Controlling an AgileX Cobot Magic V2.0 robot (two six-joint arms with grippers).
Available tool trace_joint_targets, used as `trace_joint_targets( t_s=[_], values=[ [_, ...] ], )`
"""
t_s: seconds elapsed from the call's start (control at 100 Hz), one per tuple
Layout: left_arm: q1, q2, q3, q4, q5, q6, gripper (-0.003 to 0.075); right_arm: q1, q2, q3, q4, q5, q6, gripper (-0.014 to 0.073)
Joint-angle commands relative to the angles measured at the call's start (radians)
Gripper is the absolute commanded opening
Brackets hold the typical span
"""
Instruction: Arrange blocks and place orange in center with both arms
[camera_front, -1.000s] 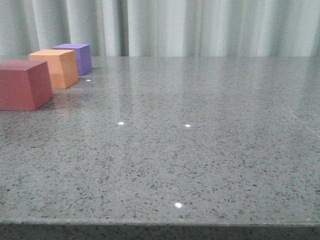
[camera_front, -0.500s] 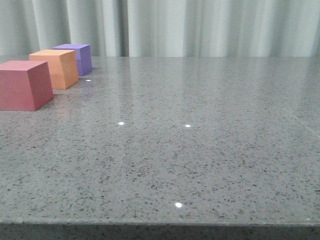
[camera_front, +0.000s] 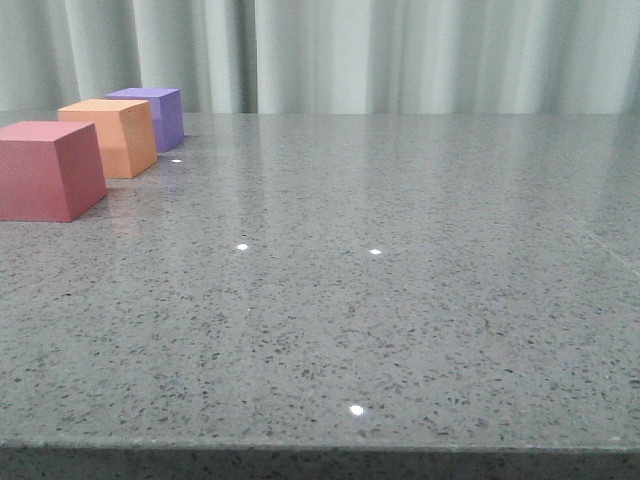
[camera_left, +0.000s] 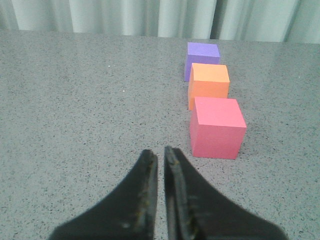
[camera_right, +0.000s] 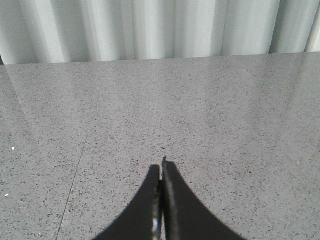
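Front view, blocks: the red cube, the orange cube and the purple cube are seen in a receding line at the far left of the grey stone tabletop; orange sits between the other two.
Front view, change: the red cube has the same place and shape as before. Orange and purple are unmoved.
Front view, arms: neither gripper is shown.
Left wrist view, pincer: the left gripper is seen nearly closed, a thin slit between the jaws, nothing held; it sits just short of the red cube, off to one side.
Left wrist view, extras: the orange cube and purple cube appear packed close, a contact the front view cannot confirm.
Right wrist view, pincer: the right gripper is pressed closed and empty over bare tabletop; no block is in sight.
Task standing: no arranging is judged done; the table's centre is unoccupied.
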Motion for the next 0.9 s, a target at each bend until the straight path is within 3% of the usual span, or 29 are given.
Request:
trace_joint_targets(
  t_s=[0.0,0.89],
  values=[
    [0.003,0.008,-0.027,-0.008,-0.072,-0.009,-0.0020,-0.006,0.006,-0.025,-0.019,-0.072,-0.002,-0.0069],
    [0.005,0.008,-0.014,-0.003,-0.120,-0.006,-0.0020,-0.006,0.006,-0.025,-0.019,-0.072,-0.002,-0.0069]
  ],
)
